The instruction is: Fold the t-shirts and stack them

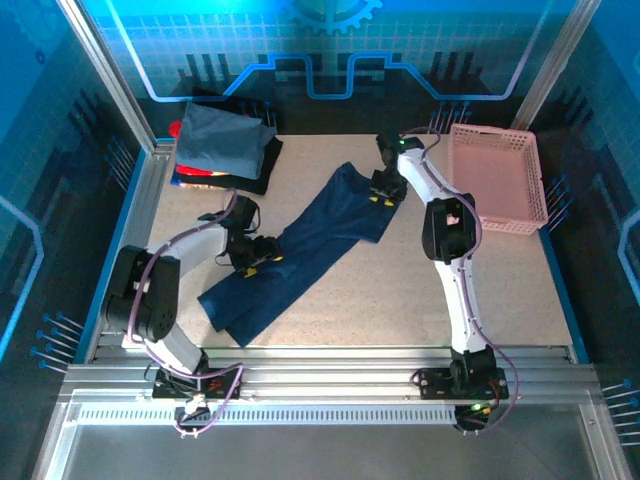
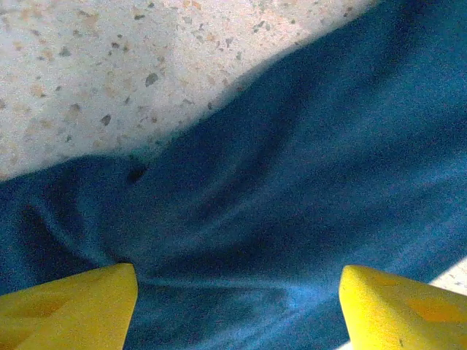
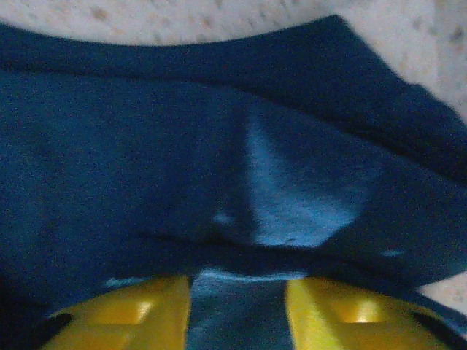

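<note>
A dark navy t-shirt [image 1: 310, 245] lies in a long diagonal strip across the table, from front left to back right. My left gripper [image 1: 255, 262] is at its left edge near the middle. In the left wrist view it [image 2: 237, 284] is open, its yellow fingers [image 2: 80, 302] wide apart just over the wrinkled navy cloth [image 2: 292, 168]. My right gripper [image 1: 383, 195] rests on the shirt's far right end. In the right wrist view it [image 3: 237, 295] stands partly open, with a fold of navy cloth [image 3: 146, 146] lying between the fingers. Folded slate-blue [image 1: 222, 140], red [image 1: 195, 172] and black [image 1: 258, 172] t-shirts are stacked at the back left.
A pink lattice basket [image 1: 497, 175] stands at the back right, close to the right arm's elbow. Bare speckled tabletop [image 1: 420, 290] stretches in front of and to the right of the navy shirt. Metal rails run along the table's edges.
</note>
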{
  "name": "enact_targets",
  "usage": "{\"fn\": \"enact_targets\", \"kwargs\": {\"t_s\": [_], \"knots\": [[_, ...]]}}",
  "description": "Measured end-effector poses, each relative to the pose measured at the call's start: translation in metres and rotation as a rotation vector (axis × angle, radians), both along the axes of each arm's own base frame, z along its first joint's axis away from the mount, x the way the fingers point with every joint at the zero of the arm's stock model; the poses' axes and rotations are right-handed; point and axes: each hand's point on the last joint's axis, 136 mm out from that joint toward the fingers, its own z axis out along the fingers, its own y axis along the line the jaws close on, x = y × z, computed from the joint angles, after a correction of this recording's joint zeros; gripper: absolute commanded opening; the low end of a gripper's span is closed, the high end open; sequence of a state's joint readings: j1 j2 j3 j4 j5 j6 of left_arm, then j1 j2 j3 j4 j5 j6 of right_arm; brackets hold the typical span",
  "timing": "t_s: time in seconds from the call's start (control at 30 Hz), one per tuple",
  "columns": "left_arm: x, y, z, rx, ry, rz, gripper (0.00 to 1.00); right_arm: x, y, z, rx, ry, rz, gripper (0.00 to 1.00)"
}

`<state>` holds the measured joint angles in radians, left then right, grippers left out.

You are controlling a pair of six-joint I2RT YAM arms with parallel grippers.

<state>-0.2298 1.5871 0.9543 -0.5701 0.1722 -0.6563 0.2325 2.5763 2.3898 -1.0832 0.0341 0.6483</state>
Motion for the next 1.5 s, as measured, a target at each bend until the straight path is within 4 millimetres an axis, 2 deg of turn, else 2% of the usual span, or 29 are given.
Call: {"fn": "enact_targets", "kwargs": {"t_s": [0.13,0.2,0.3,0.4,0.47,0.5,0.57,0.6,0.7,0.77,0.97,1.1,1.2,1.3,1.4,1.5], "knots": [[-0.008,0.003,0.028,-0.012,-0.047,0.010,0.77,0.002,0.002,0.009,0.010,-0.040,0.008,0.60],[-0.014,0.005,0.032,-0.011,-0.051,0.012,0.77,-0.003,0.004,0.023,0.027,-0.060,0.015,0.61],[-0.034,0.012,0.017,0.010,-0.001,0.017,0.77,-0.017,0.012,0.056,0.067,-0.104,0.047,0.61],[-0.059,0.020,-0.005,0.041,0.086,0.034,0.76,-0.033,0.030,0.097,0.106,-0.166,0.103,0.61],[-0.071,0.023,-0.015,0.053,0.125,0.038,0.76,-0.047,0.047,0.114,0.120,-0.196,0.151,0.61],[-0.073,0.024,-0.016,0.055,0.131,0.038,0.76,-0.053,0.054,0.117,0.123,-0.204,0.169,0.61],[-0.074,0.024,-0.018,0.055,0.132,0.038,0.76,-0.069,0.066,0.111,0.134,-0.185,0.201,0.60],[-0.074,0.024,-0.019,0.055,0.132,0.038,0.76,-0.079,0.071,0.102,0.138,-0.159,0.212,0.60],[-0.074,0.024,-0.023,0.052,0.131,0.037,0.76,-0.095,0.070,0.074,0.133,-0.083,0.208,0.59],[-0.076,0.023,-0.028,0.048,0.136,0.036,0.76,-0.099,0.067,0.062,0.123,-0.051,0.193,0.59],[-0.078,0.023,-0.030,0.044,0.136,0.039,0.76,-0.090,0.059,0.051,0.089,-0.065,0.156,0.59],[-0.076,0.023,-0.024,0.041,0.113,0.043,0.76,-0.079,0.040,0.053,0.059,-0.085,0.156,0.56],[-0.076,0.024,-0.024,0.042,0.114,0.044,0.76,-0.064,0.026,0.058,0.050,-0.110,0.157,0.53],[-0.077,0.026,-0.027,0.053,0.123,0.050,0.76,-0.057,0.021,0.055,0.057,-0.109,0.154,0.51],[-0.075,0.031,-0.032,0.066,0.146,0.068,0.75,-0.055,0.027,0.037,0.079,-0.078,0.150,0.48],[-0.065,0.034,-0.032,0.078,0.146,0.083,0.75,-0.060,0.030,0.009,0.076,-0.010,0.121,0.45]]}}
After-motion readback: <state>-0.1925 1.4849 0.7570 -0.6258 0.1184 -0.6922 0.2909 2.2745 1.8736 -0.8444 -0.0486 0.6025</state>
